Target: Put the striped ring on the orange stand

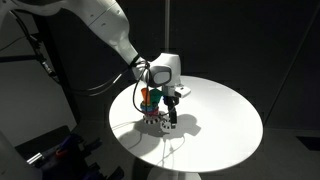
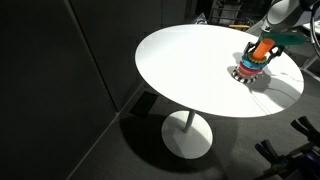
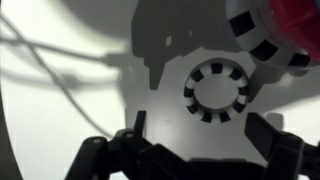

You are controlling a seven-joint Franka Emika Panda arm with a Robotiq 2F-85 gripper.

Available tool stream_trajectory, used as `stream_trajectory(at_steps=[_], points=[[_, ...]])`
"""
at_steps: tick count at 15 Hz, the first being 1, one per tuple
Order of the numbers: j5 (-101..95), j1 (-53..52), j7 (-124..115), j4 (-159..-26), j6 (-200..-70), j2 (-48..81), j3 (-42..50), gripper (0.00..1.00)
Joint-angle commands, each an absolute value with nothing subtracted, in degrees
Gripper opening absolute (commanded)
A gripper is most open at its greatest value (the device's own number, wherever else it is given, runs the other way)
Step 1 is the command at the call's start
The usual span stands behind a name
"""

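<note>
1. Gripper (image 3: 198, 150) — the jaws stand wide apart with nothing between them. Its dark fingers (image 3: 120, 150) come in from the bottom edge of the wrist view.
2. Striped ring (image 3: 215, 92) — the thin black-and-white ring lies flat on the white table (image 3: 60, 90). It is just ahead of the open fingers and touches neither. It is at the foot of the ring-stacking toy (image 2: 252, 68).
3. Wider striped ring (image 3: 262, 42): this forms the bottom layer of the toy, with a red ring (image 3: 298, 18) above it. The thin ring lies just beside it, and whether the two touch cannot be told.
4. Orange stand (image 2: 261, 50): in an exterior view the short peg rises upright from the top of the toy's coloured rings, and its tip is bare.
5. In an exterior view the gripper (image 1: 172, 112) hangs low over the table, close beside the toy.
6. Arm (image 1: 110, 30): the white links slope down toward the toy.
7. In both exterior views the round table carries the toy toward one side of its top, away from the centre.
</note>
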State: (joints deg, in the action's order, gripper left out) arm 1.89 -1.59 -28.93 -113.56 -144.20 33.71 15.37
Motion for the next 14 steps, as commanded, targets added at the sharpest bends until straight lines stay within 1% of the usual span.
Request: stream_trajectory(at_steps=[1, 14], points=[[1.3, -1.3, -28.0, -116.2, -144.5, 31.2, 14.6, 1.00], [1.9, -0.5, -27.0, -116.9, -146.6, 31.8, 13.9, 1.00]])
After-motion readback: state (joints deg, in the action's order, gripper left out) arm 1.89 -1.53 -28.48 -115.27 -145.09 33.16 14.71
